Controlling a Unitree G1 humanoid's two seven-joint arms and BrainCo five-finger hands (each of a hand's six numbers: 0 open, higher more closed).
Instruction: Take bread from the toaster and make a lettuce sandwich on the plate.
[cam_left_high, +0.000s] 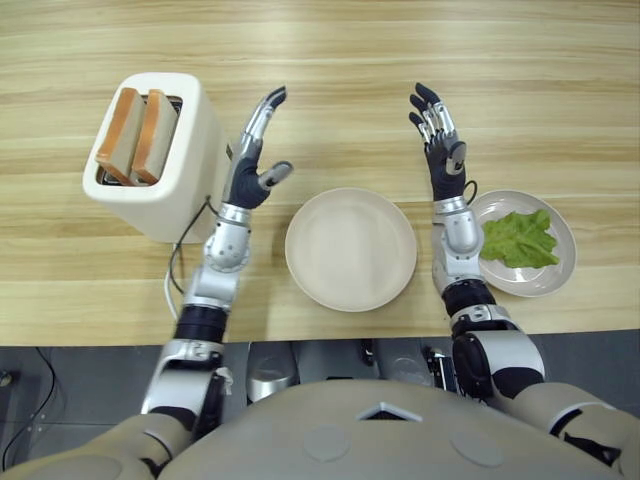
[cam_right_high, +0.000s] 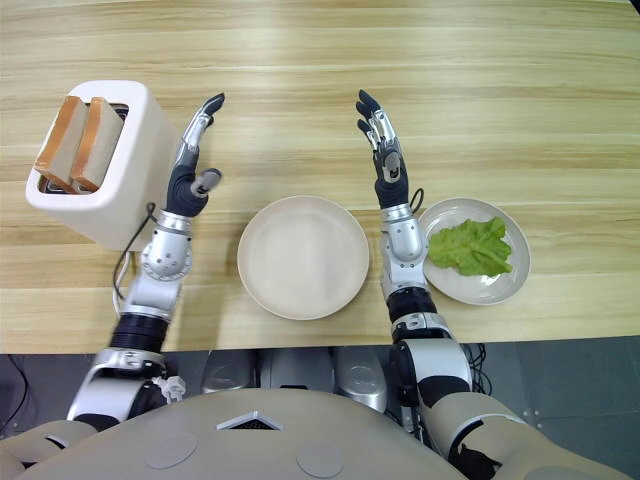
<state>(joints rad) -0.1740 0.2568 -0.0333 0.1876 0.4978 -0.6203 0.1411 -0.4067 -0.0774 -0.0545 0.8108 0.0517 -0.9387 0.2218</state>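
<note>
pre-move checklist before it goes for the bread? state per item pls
1. Bread slices stand up out of the toaster slots, open from above: ok.
2. Left hand open, holding nothing, beside the toaster: ok.
3. Right hand open, holding nothing: ok.
4. Middle plate has nothing on it, ready for bread: ok.
5. Lettuce lies on the small plate by the right arm: ok.
6. Toaster cord free of the left forearm: cannot tell, it runs close beside it.
</note>
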